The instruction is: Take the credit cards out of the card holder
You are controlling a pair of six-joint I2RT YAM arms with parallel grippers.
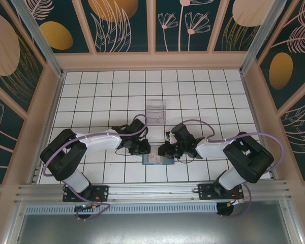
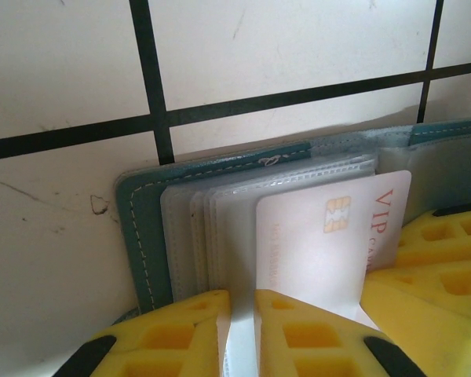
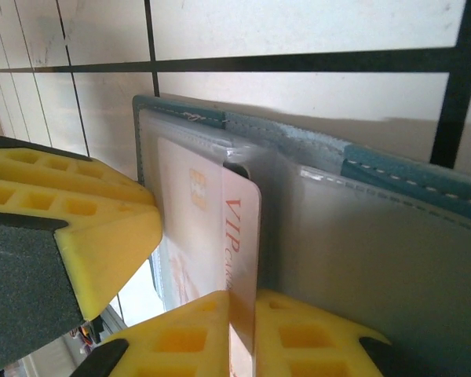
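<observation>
**Status.** The card holder lies open on the tiled table, near its front edge, with both grippers on it. The right gripper is closed on the thin edge of the whitish card, which stands among the clear sleeves. You cannot tell how much of the card sits inside its sleeve. The left gripper is closed to a narrow gap with sleeve material pinched between its fingers. It appears to be anchoring the holder.

**Hazards.**

1. **Holder lifts with the card.** If the left grip slides off the slick sleeves, sleeve friction can drag the whole holder along when you pull.
2. **Card slips or bends.** The right pads hold only an edge. A pull that is not in line with the sleeve opening can twist the card out of the pads or flex it.
3. **Sleeve caught in the grip.** You cannot tell whether the right pads hold the card alone or a sleeve layer as well. If a layer is trapped, the card does not come free and the plastic may tear.
4. **Finger contact.** The two grippers work just beside each other, so a sideways correction can knock one against the other.
</observation>
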